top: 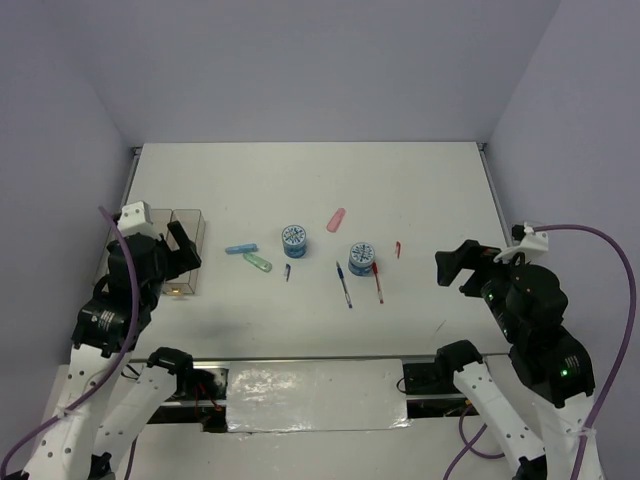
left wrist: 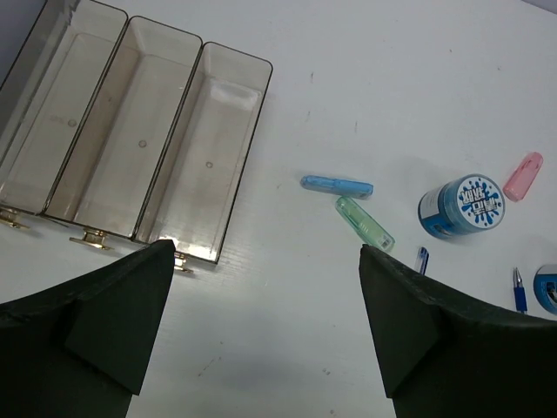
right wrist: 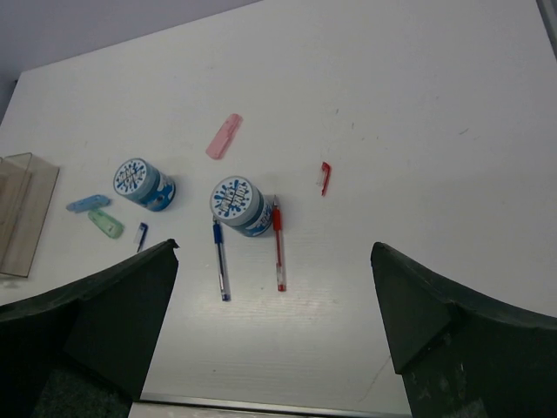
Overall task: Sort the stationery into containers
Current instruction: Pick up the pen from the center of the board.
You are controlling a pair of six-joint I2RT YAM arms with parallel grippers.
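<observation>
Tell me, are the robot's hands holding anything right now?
No. Both the left gripper and the right gripper are open and empty.

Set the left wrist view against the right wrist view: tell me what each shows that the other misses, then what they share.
Only the left wrist view shows all three amber bins, with nothing visible inside; the right catches just one end. Only the right wrist view shows the red pen, the red cap and the whole blue pen. Both show the light-blue bar, green bar, pink bar, small blue cap and the blue roll nearer the bins.
</observation>
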